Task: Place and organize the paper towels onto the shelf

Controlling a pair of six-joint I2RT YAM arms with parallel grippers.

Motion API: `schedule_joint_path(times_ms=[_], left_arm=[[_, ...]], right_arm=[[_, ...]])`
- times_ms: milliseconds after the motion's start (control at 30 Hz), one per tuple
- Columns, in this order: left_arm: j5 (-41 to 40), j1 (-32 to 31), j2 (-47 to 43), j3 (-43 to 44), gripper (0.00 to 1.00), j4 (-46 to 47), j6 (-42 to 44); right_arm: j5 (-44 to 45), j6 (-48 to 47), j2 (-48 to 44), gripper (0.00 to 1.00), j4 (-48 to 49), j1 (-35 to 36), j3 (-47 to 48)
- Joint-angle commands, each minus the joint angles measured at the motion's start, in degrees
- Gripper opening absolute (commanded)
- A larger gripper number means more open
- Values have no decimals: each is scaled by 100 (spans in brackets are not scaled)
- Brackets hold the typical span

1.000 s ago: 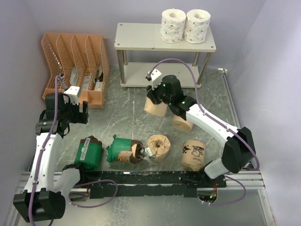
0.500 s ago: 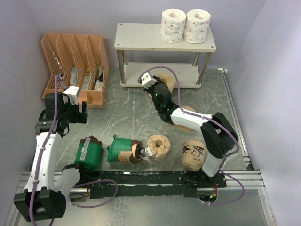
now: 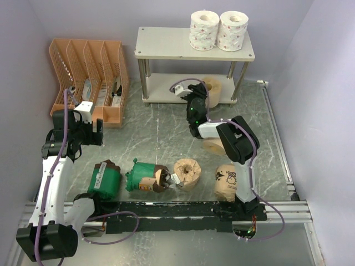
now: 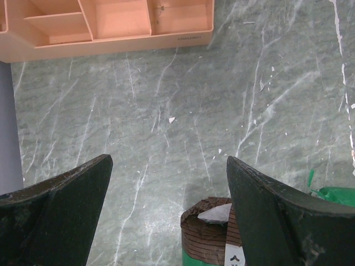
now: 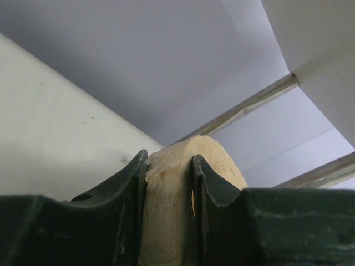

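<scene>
My right gripper (image 3: 202, 93) is shut on a plain tan roll (image 3: 212, 90) and holds it at the lower board of the shelf (image 3: 166, 44). In the right wrist view the gripper (image 5: 169, 162) pinches that roll (image 5: 217, 162) over the off-white board (image 5: 50, 127). Two white speckled rolls (image 3: 203, 30) (image 3: 233, 30) stand on the top board. On the table lie two more tan rolls (image 3: 213, 147) (image 3: 187, 173), a brown cartoon-print roll (image 3: 228, 182) and two green-wrapped rolls (image 3: 104, 178) (image 3: 145, 177). My left gripper (image 3: 99, 133) is open and empty above a green roll (image 4: 213, 235).
An orange perforated file organizer (image 3: 89, 77) stands at the back left and also shows in the left wrist view (image 4: 111, 25). Silver shelf legs (image 5: 249, 105) flank the lower board. Purple walls close in the back and both sides.
My right arm has carried the tan roll from the table floor back and to the right, up to the shelf's lower board. The left arm has not moved.
</scene>
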Motion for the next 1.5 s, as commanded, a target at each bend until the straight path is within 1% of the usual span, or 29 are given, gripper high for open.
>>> schedule_joint_path(times_ms=[0,200,300,600,800,933,967,1000,1100,1133,1167,1200,1300,1433,1467], left_arm=[[-77,-34,-28,118,95,48,-58],[-78,-39,0,113,95,59,-54],[-74,-37,9,110,95,54,-56],[-71,51,9,111,95,61,-55],[-10,251,-1,104,95,49,-30],[0,364,33,102,95,47,-28],[3,376,43,107,95,48,-20],[3,396,50,102,95,55,-19],[9,421,62,103,95,56,-19],[10,428,62,101,95,60,-23],[12,435,62,100,95,56,-19],[17,432,62,104,95,56,-14],[48,435,44,98,95,58,-2],[63,436,-33,84,95,57,-2],[58,431,-65,85,95,60,7]], right_arm=[[-292,36,19,0,617,-420,314],[-576,699,79,0,-254,-911,670],[-596,813,189,0,-475,-1031,835],[-747,1228,698,0,-872,-1327,1328],[-788,1115,1039,0,-976,-1468,1700],[-844,1458,1042,1,-1268,-1622,1921],[-863,1481,1021,4,-1261,-1636,1917],[-875,1465,997,14,-1228,-1638,1899],[-851,1374,901,62,-1079,-1635,1789],[-818,1375,840,74,-991,-1633,1734],[-805,1390,759,83,-918,-1614,1651],[-804,1414,643,88,-876,-1591,1574],[-781,1357,251,95,-768,-1373,1282],[-459,1372,-365,96,-443,-922,668],[-356,1440,-665,96,-439,-755,446]])
